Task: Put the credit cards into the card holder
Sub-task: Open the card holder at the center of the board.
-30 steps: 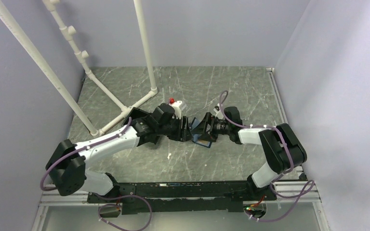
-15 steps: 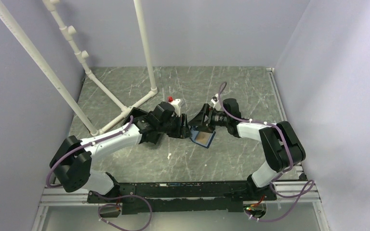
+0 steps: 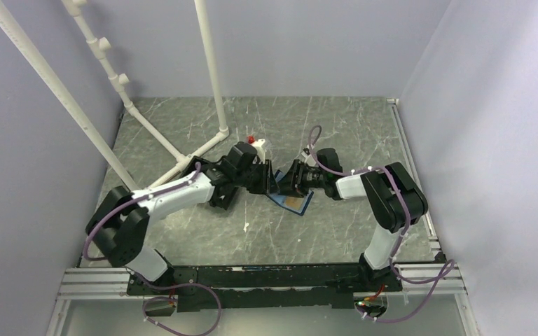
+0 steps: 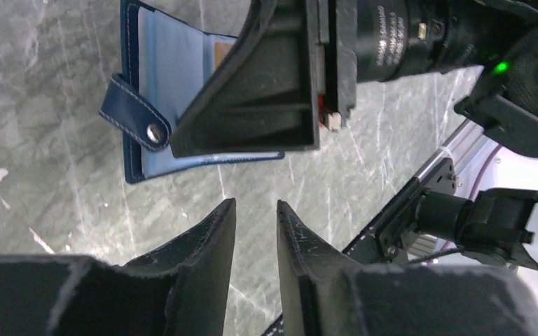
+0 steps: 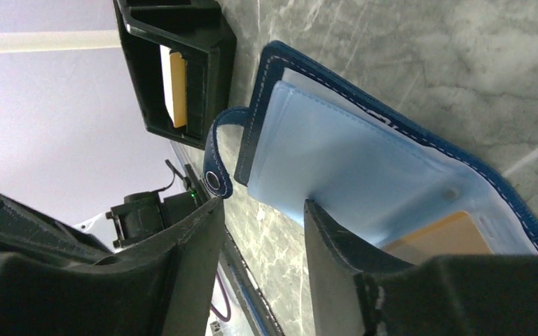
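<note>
As it lies opened flat on the table (image 3: 336,133), the card holder (image 5: 364,175) is seen as a small dark navy wallet with pale stitching along its rim and light blue sleeves inside. A short snap tab (image 5: 217,164) with a metal stud is curled up from one edge. One orange-tan card (image 5: 445,234) is lodged in a sleeve, at the side of the card holder away from the tab, and only part of it is shown.

In the right wrist view the sleeves and the card are shown plainly beyond the right claw (image 5: 263,208). This claw is held just above the card holder with its fingers apart, and whether the sleeve edge is touched cannot be told. In the left wrist view most of the card holder is covered by the body of that claw, and only a small corner of the card is seen. The left claw (image 4: 256,206) is shown there just beside the card holder, with a narrow gap kept between its fingers and nothing clamped. Only in the top view are both arms seen meeting at the card holder from opposite sides.

One card holder, two visible cards and two claws are counted.
</note>
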You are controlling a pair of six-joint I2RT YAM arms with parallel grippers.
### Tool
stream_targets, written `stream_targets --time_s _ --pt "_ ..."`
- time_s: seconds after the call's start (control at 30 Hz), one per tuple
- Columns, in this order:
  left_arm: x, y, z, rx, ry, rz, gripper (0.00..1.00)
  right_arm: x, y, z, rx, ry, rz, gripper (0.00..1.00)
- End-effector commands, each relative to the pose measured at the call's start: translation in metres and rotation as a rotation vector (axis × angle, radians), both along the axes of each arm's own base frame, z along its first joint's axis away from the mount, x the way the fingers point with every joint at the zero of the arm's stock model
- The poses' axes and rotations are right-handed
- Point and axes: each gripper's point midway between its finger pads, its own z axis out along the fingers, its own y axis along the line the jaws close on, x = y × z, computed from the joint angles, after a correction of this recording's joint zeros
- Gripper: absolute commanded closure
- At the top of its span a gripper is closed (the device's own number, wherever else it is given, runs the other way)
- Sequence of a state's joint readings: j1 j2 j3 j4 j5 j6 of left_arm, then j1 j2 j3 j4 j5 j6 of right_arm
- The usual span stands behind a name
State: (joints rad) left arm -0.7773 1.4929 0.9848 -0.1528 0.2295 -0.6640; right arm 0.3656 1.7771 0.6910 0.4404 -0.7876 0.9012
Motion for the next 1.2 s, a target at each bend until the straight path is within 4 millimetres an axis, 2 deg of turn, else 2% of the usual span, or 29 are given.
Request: stream_targets --time_s 0.0,0.1,0.2,0.37,0.47,0.73,0.87,1.03,1.17 --pt "0.018 -0.025 0.0 -0.057 -0.025 -0.043 0.71 -0.001 0.0 -0.002 0.022 -0.039 0.006 0.55" --pt "0.024 -0.038 -0.019 -0.056 0.009 -0.075 0.8 -0.007 -0.007 -0.011 0.001 -0.019 0.001 0.62" --pt "0.034 -0.044 -0.031 -0.046 0.002 -0.067 0.85 -0.01 -0.013 -0.021 -0.049 -0.012 0.014 0.75" --pt "0.053 -0.044 -0.055 0.023 -0.005 -0.036 1.0 -0.018 -0.019 -0.031 -0.109 0.014 0.039 0.75" --pt "0.056 -0.031 -0.08 0.109 0.019 0.014 1.0 -0.02 -0.028 -0.033 -0.183 0.009 0.029 0.74" --pt "0.046 -0.014 -0.131 0.219 0.132 0.063 1.0 -0.027 -0.069 -0.039 -0.485 0.006 0.021 0.6" --pt "0.032 -0.02 -0.138 0.17 0.201 0.066 1.0 -0.027 -0.081 -0.03 -0.555 -0.012 -0.003 0.56" --pt "0.02 -0.024 -0.139 0.132 0.263 0.08 1.0 -0.018 -0.108 -0.025 -0.729 -0.052 -0.069 0.52" --pt "0.013 -0.026 -0.139 0.107 0.305 0.077 1.0 -0.015 -0.111 -0.02 -0.814 -0.09 -0.074 0.42"
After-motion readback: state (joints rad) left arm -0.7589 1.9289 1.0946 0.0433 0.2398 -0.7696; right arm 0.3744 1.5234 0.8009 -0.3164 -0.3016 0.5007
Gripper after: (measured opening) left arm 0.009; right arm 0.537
